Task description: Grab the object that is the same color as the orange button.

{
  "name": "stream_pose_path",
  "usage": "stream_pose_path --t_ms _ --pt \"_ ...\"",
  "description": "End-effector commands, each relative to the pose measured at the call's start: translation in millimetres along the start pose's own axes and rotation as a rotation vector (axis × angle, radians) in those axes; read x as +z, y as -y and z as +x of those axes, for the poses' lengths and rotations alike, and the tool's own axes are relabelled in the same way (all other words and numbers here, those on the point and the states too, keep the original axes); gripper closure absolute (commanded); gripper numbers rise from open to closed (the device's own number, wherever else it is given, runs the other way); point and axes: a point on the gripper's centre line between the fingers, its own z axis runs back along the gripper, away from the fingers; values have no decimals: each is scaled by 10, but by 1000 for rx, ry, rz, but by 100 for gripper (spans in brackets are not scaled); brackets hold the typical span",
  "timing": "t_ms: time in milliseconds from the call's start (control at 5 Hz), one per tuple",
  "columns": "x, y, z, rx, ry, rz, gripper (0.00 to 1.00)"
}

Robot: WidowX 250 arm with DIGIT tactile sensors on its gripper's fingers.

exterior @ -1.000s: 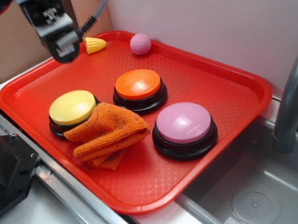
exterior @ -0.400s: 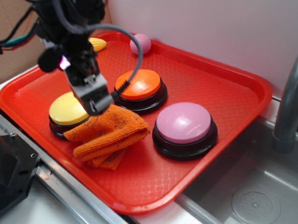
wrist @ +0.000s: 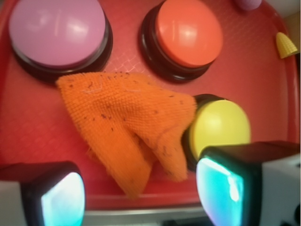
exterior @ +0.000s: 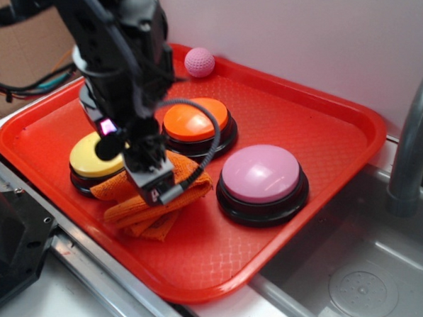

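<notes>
Nearest the wrist camera, the end effector [wrist: 141,188] stands wide open and holds nothing, its two fingers [wrist: 44,195] framing the lower edge of that view with the orange cloth's tip between them. Mostly beyond the gap lies the orange cloth [wrist: 127,122], folded in loose layers on the red tray [wrist: 28,136], its right edge lapped against the yellow button [wrist: 218,125]. Its long axis runs from about 10 o'clock down to 5 o'clock in the wrist view, broad at the far end and narrowing to a point toward the camera. The exterior view shows the end effector [exterior: 157,187] low over the cloth [exterior: 134,211].

To do the grab well, I judge it should descend straight, centred on the thick middle fold, fingers straddling the short axis, clear of the yellow dome.

Farther off sit the pink button [wrist: 56,33] at 11 o'clock and the orange button [wrist: 188,33] at 1 o'clock.
</notes>
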Motion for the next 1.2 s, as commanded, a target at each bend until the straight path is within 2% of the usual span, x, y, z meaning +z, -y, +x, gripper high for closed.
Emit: stream_pose_path --t_ms 0,400,600,800,1000 --pt "-262 11 158 53 -14 16 0" --pt "-440 149 222 17 -39 10 0" --pt "-532 116 199 41 -70 5 0" --pt "-571 73 219 76 -81 6 87" --pt "-596 39 244 102 -83 5 100"
